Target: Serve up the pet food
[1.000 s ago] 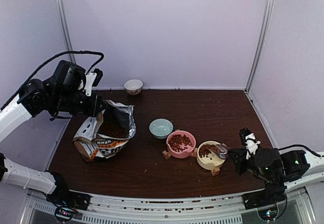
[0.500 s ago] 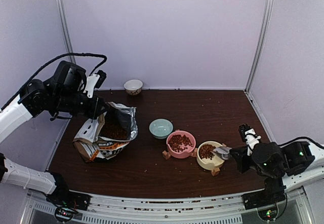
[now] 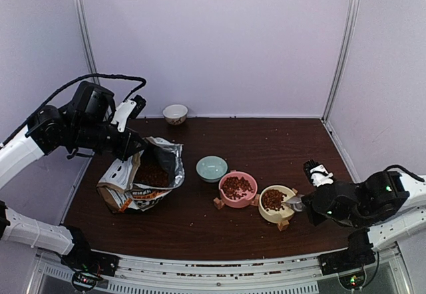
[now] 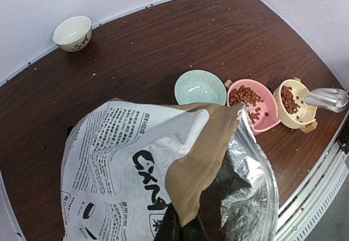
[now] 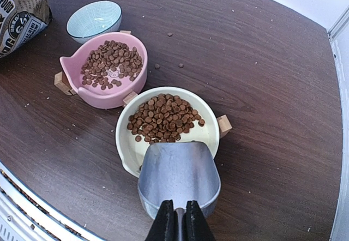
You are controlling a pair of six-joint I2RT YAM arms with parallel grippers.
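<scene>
The pet food (image 5: 163, 118) is seen in three places: a heap in the cream bowl (image 5: 126, 143), a thinner layer in the pink bowl (image 5: 103, 96) just beside it, and more inside the open bag (image 4: 136, 159); some loose pellets are also scattered on the table (image 5: 262, 61). The jaws of the right gripper (image 5: 178, 217) are clamped together on the handle of the metal scoop (image 5: 179, 175), whose mouth is held over the near rim of the cream bowl, and no pellets can be made out in it. The jaws of the left gripper (image 4: 182, 230) are pinched on the top edge of the bag, by which the bag is held upright and open. Several things could go wrong from here. If the scoop is drawn back too low, the rim could be caught and the cream bowl, which is raised on small wooden blocks, could be pushed or tipped, so that food would be spilled. If the thin bag edge is let slip, the bag could fold over and its mouth be closed, or pellets be poured onto the table. The teal bowl (image 5: 94, 18) appears empty; a full scoop carried toward it over the pink bowl could lose pellets if it is tilted.
</scene>
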